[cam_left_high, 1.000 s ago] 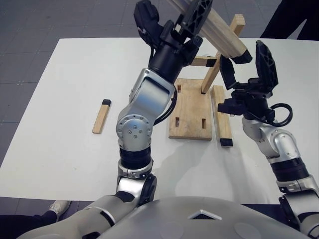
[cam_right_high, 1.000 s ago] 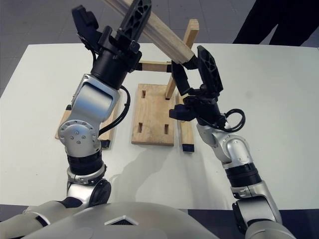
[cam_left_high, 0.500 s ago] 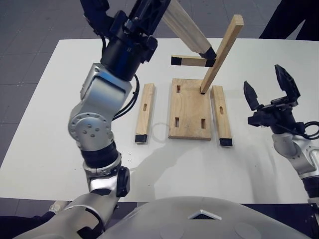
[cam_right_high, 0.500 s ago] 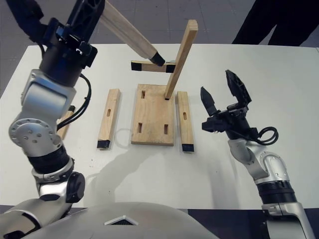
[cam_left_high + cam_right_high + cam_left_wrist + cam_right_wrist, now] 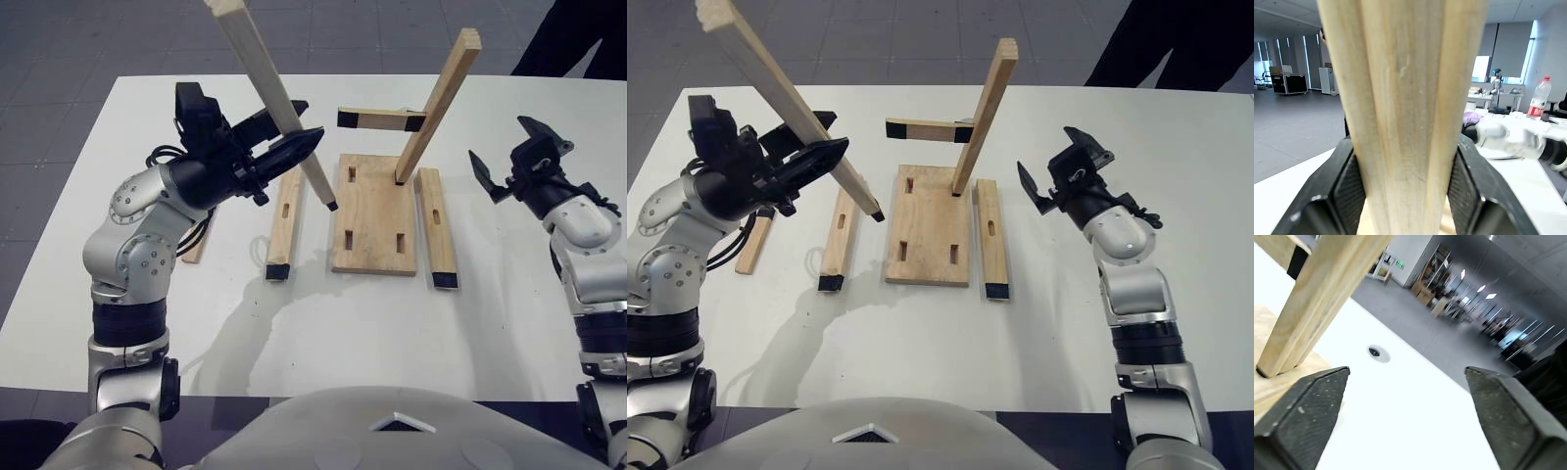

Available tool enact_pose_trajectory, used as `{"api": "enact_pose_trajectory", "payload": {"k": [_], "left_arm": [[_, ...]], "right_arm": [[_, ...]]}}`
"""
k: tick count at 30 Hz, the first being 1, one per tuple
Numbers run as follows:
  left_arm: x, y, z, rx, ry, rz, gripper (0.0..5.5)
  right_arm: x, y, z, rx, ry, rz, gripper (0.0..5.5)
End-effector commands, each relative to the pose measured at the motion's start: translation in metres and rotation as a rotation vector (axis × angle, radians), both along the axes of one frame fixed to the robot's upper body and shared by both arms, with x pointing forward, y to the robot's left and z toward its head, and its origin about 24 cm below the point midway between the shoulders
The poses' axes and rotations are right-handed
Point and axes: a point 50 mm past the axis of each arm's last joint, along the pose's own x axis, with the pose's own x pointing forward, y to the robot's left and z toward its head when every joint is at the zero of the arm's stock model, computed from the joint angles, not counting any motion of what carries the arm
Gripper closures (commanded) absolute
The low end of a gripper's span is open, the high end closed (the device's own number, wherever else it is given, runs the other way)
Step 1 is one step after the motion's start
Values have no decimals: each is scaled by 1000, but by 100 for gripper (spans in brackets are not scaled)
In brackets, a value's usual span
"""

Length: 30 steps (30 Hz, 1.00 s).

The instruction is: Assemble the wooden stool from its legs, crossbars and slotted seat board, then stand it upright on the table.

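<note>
Left gripper (image 5: 292, 132) clamps tilted leg (image 5: 269, 93), tip at seat board's (image 5: 372, 230) 9 o'clock, likely aligning for insertion; right gripper (image 5: 509, 152) spread, empty, at 3 o'clock

Grey tiled floor (image 5: 98, 39), ceiling lts (image 5: 1490, 296) in bkgd

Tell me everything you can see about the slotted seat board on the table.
The slotted seat board is a flat rectangular panel of pale, plywood-looking wood, lying flat on the white table near its middle. Four small rectangular slots are cut near its corners. Three are open; the far right one holds a wooden leg that stands tilted, its top toward the right. A slotted wooden bar lies close along its right edge, and a second bar lies apart on its left.
</note>
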Motion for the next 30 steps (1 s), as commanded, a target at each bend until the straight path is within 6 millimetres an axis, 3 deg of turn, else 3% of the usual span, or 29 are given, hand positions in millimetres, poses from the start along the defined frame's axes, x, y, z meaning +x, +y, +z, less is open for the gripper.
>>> {"api": "enact_pose_trajectory", "payload": {"k": [1, 5, 11, 17, 24, 30], "left_arm": [[12, 12, -5, 36, -55, 43, 344], [21, 11, -12, 34, -89, 64, 344], [17, 0, -15, 20, -86, 79, 344], [18, 2, -18, 64, -59, 123, 344], [17, 1, -24, 113, -61, 143, 344], [17, -6, -28, 104, -54, 136, 344]], "right_arm": [[-12, 9, 13, 48, 198, 165, 214], [-23, 29, 22, 62, 330, 374, 268], [-34, 44, 9, -44, 480, 560, 370], [-25, 62, -1, -107, 479, 617, 472], [-33, 66, -20, -207, 540, 666, 476], [-26, 83, -32, -213, 530, 662, 476]]}}
